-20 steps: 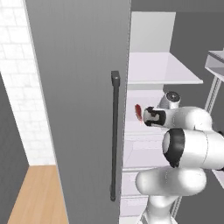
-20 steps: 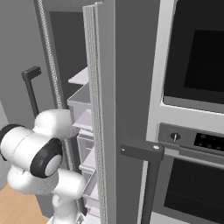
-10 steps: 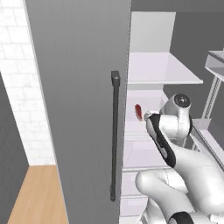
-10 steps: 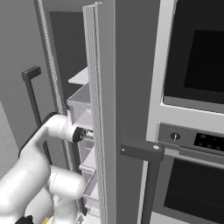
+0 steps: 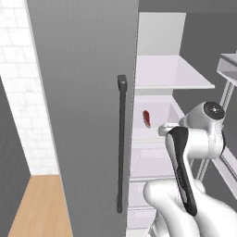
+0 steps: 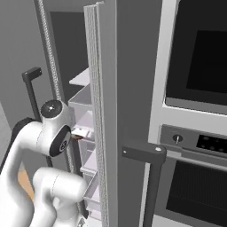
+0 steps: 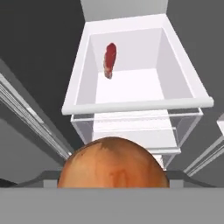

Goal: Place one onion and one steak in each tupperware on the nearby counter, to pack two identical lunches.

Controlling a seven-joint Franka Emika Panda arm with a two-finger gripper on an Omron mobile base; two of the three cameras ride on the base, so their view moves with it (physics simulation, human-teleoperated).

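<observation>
An orange-brown onion (image 7: 113, 164) bulges up at the bottom of the hand view, with my gripper (image 7: 113, 183) shut on it and the fingertips hidden behind it. Beyond it a red steak (image 7: 109, 59) leans against the back left wall of a white fridge bin (image 7: 135, 105). In the left base view the steak (image 5: 146, 118) lies on the same shelf, just left of and beyond my gripper (image 5: 163, 130). A sliver of the onion (image 6: 76, 138) peeks out at the hand in the right base view. The tupperware and the counter are out of view.
The open grey fridge door (image 5: 78, 115) with its dark handle (image 5: 121, 143) stands close on my left. The other fridge door (image 6: 106, 111) flanks the arm on the right, and beyond it is a wall oven (image 6: 195, 111). White shelves and drawers (image 5: 166, 74) fill the fridge.
The arm has folded differently: the elbow and forearm swung round and up while the hand stayed at the shelf front, drawn back slightly. The steak has not moved.
</observation>
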